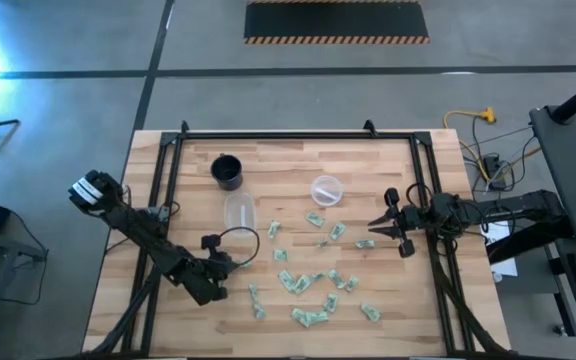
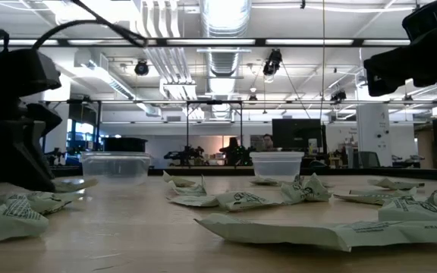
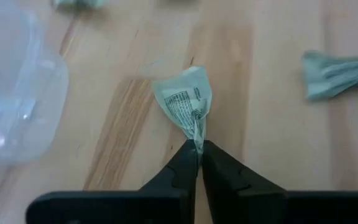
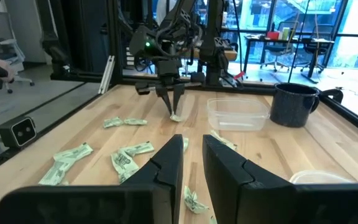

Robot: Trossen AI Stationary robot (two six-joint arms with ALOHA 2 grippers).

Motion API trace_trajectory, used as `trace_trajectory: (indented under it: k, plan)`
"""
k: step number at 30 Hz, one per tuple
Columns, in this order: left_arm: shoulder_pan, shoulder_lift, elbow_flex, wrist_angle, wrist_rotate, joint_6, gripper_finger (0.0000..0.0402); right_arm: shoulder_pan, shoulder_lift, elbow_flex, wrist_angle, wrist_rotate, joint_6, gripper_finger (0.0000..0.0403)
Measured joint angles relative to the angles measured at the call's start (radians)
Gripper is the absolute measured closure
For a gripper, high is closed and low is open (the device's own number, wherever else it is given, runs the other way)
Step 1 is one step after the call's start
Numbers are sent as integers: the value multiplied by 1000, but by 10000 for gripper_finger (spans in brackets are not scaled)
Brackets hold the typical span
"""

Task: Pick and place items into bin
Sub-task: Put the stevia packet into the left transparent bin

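Note:
Several small pale green-and-white wrinkly items [image 1: 308, 285] lie scattered on the wooden table's middle and near part. My left gripper [image 1: 234, 264] is at the near left, beside a clear plastic bin [image 1: 239, 210]. It is shut on one item [image 3: 185, 102]. My right gripper [image 1: 373, 228] hovers at the right, pointing level toward the table's left. It is open by a narrow gap [image 4: 192, 158] with nothing between its fingers. From the right wrist view the left gripper [image 4: 174, 107] points down onto its item [image 4: 176, 116]. My left gripper pinches the item's narrow twisted end [image 3: 197, 140] between its two fingertips. The fingers slant down onto it from above. The item's wider crumpled part [image 3: 182, 93] spreads out beyond the tips, low over the wood; I cannot tell whether it touches the wood.
A black cup [image 1: 228, 172] stands at the far left and a second clear round container [image 1: 326, 188] sits at the far middle. Another item [image 3: 340, 74] lies near the held one. A black frame [image 1: 298, 135] runs along the table's far edge and sides.

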Motion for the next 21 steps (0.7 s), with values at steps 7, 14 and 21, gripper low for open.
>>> trace_trajectory:
  k: [7, 14, 21]
  plan:
    - [0, -76, 45, 6, -125, 172, 396, 0, 14, 0, 0, 3, 0, 351]
    - [25, -176, 42, -72, -363, 243, 396, 0, 15, 0, 1, 3, 0, 351]
    - [135, -243, 39, -209, -361, 243, 396, 0, 15, 0, 1, 3, 0, 351]
